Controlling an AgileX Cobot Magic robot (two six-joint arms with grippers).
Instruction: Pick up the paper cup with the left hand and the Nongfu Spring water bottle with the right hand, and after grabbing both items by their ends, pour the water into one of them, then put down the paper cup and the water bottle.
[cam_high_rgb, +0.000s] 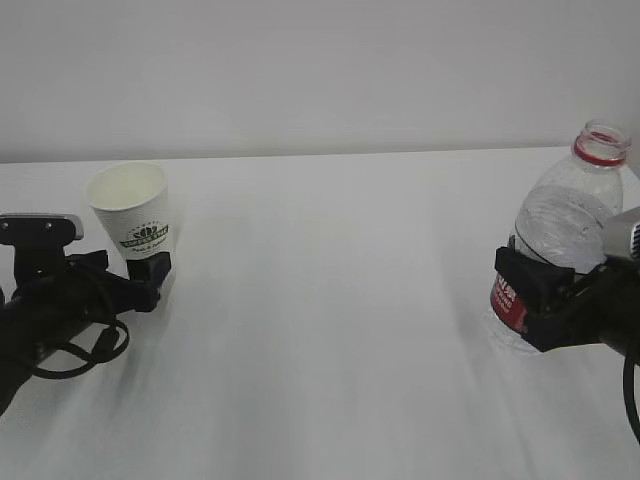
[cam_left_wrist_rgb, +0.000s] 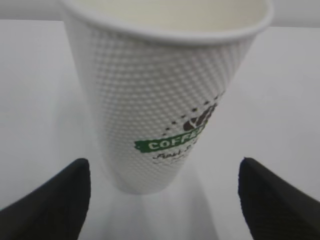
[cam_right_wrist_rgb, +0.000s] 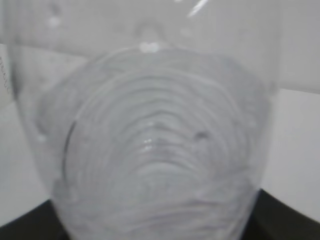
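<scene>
The Nongfu Spring water bottle (cam_right_wrist_rgb: 155, 145) fills the right wrist view, clear and ribbed. In the exterior view the right hand (cam_high_rgb: 535, 300) pinches it at its red-and-white label, lettering unreadable, red neck ring on top, at the right of the white table (cam_high_rgb: 330, 320). At the left, the left hand (cam_high_rgb: 150, 275), jaws spread wide, flanks the base of the dimpled white paper cup (cam_left_wrist_rgb: 160, 100), which stands upright and reads "COFFEE" on a green band. A plain pale wall (cam_high_rgb: 320, 70) stands behind.
</scene>
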